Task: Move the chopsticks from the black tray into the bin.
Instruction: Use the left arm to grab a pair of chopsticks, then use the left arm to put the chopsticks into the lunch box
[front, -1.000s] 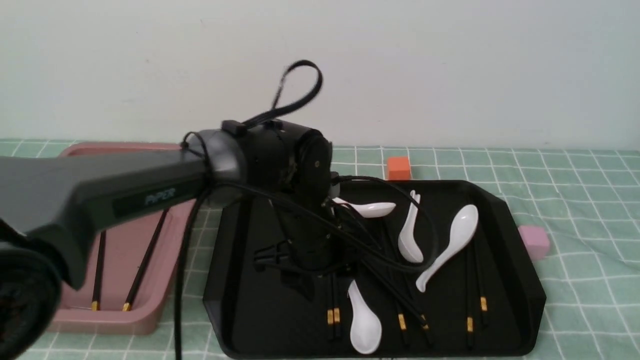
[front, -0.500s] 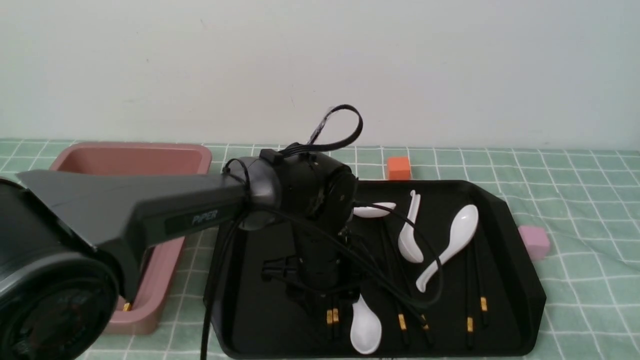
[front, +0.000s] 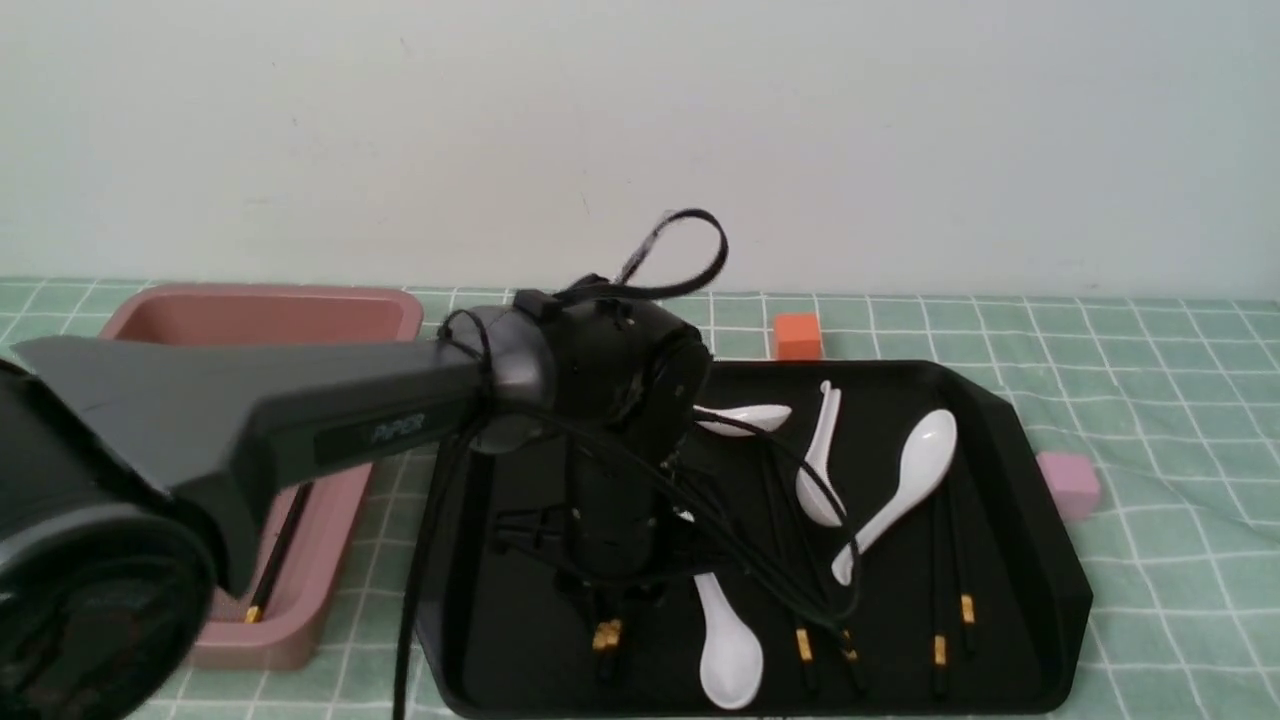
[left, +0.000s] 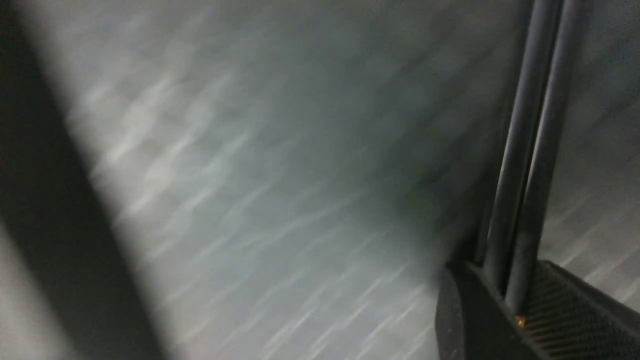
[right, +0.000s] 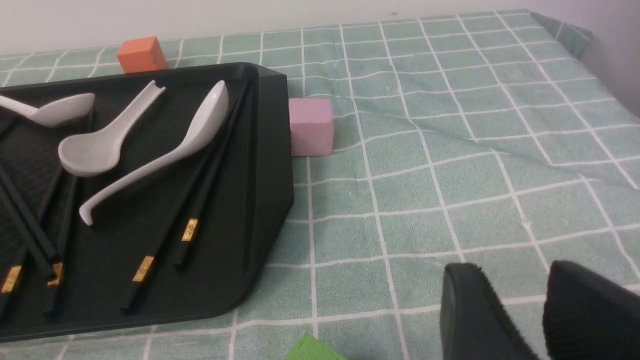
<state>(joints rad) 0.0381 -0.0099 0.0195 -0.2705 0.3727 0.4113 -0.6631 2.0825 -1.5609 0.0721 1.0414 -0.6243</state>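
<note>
My left gripper (front: 608, 600) is shut on a pair of black chopsticks (front: 605, 640) with gold bands and holds them low over the left part of the black tray (front: 1010, 420). In the left wrist view the two sticks (left: 530, 150) run out from between the gripper's (left: 510, 295) pads. Several more chopsticks (front: 940, 640) lie in the tray's right half, also in the right wrist view (right: 200, 200). The pink bin (front: 260, 300) stands left of the tray with a chopstick (front: 275, 560) inside. My right gripper (right: 512, 272) is open and empty over the cloth, right of the tray (right: 270, 150).
White soup spoons (front: 905, 480) (front: 730, 655) (front: 818, 470) lie among the chopsticks. An orange block (front: 797, 335) sits behind the tray, a pink block (front: 1068, 482) at its right side. A green object (right: 312, 350) lies near the tray's front corner. My left arm hides much of the bin.
My left gripper came down on the pair of chopsticks beside the front spoon, closed on them, and has shifted them left across the tray. The spoons have not moved.
</note>
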